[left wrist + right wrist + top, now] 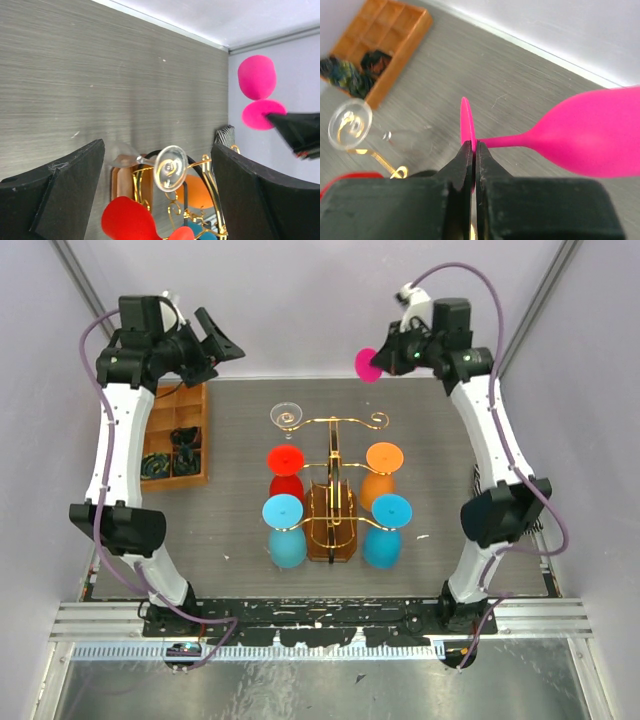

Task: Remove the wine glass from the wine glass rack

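One pink wine glass (590,137) hangs beyond the far right corner of the wine glass rack (333,490), pinched seemingly at its foot by the right gripper (472,150); the left gripper (157,152) gapes. Swing it wide of the scrolls (376,420).

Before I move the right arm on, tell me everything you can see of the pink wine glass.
The pink wine glass is opaque matte magenta, plastic-looking: round foot, thin stem, tapered bowl. It is off the wine glass rack, in the air near the far edge of the table. The right gripper holds it, jaws shut on the foot's edge, stem pointing sideways. Nothing else touches it.
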`<state>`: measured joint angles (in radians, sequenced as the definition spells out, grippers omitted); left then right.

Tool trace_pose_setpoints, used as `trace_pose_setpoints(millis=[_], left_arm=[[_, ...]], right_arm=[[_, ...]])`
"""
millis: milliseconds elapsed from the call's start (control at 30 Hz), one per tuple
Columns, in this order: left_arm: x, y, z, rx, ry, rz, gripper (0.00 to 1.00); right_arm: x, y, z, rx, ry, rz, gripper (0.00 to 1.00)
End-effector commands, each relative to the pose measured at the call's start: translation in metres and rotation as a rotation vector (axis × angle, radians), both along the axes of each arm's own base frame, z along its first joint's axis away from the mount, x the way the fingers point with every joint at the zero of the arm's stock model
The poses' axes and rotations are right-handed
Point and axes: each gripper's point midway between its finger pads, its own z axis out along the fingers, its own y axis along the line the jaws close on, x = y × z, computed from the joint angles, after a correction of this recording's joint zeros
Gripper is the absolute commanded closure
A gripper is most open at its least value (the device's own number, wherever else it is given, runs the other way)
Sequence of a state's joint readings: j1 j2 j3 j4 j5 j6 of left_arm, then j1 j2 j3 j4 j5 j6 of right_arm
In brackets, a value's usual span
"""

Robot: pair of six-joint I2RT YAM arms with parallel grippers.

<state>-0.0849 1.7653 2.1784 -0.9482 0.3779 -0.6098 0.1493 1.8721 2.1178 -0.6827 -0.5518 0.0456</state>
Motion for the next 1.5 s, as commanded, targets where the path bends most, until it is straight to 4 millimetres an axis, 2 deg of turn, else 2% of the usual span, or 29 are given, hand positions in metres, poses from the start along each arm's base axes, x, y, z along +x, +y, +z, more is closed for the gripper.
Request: trace_pose_setpoints(millis=[0, 67, 200, 333, 467, 633, 767, 1033, 1167, 1467], left_arm=[[-0.004, -0.034, 0.01, -0.072, -0.003, -0.116, 0.05], [-0.001, -0.047, 0.014, -0.123, -0.016, -0.177, 0.05], [0.004, -0.068, 0.018, -0.205, -0.044, -0.313, 0.03], [0.005, -0.079, 0.02, -0.265, -0.052, -0.394, 0.02], [-0.002, -0.084, 0.035, -0.308, -0.089, -0.44, 0.0], [-0.01, -0.085, 0.06, -0.416, -0.123, -0.486, 0.02], [-0.012, -0.085, 0.069, -0.464, -0.135, -0.498, 0.02], [-0.01, -0.087, 0.062, -0.512, -0.084, -0.486, 0.02], [-0.01, -0.089, 0.057, -0.516, -0.069, -0.498, 0.02], [-0.01, -0.091, 0.052, -0.51, -0.06, -0.498, 0.02]], right_arm=[[-0.051, 0.041, 0.069, -0.311, -0.52, 0.152, 1.0], [-0.069, 0.061, 0.082, -0.355, -0.668, 0.203, 1.0], [-0.098, 0.101, 0.1, -0.338, -0.744, 0.405, 1.0], [-0.113, 0.135, 0.099, -0.378, -0.769, 0.552, 1.0], [-0.124, 0.158, 0.091, -0.393, -0.799, 0.629, 1.0], [-0.131, 0.175, 0.083, -0.416, -0.783, 0.663, 1.0], [-0.143, 0.187, 0.078, -0.408, -0.781, 0.703, 1.0], [-0.152, 0.199, 0.074, -0.403, -0.784, 0.735, 1.0], [-0.161, 0.207, 0.079, -0.368, -0.798, 0.761, 1.0], [-0.167, 0.215, 0.076, -0.351, -0.79, 0.786, 1.0]])
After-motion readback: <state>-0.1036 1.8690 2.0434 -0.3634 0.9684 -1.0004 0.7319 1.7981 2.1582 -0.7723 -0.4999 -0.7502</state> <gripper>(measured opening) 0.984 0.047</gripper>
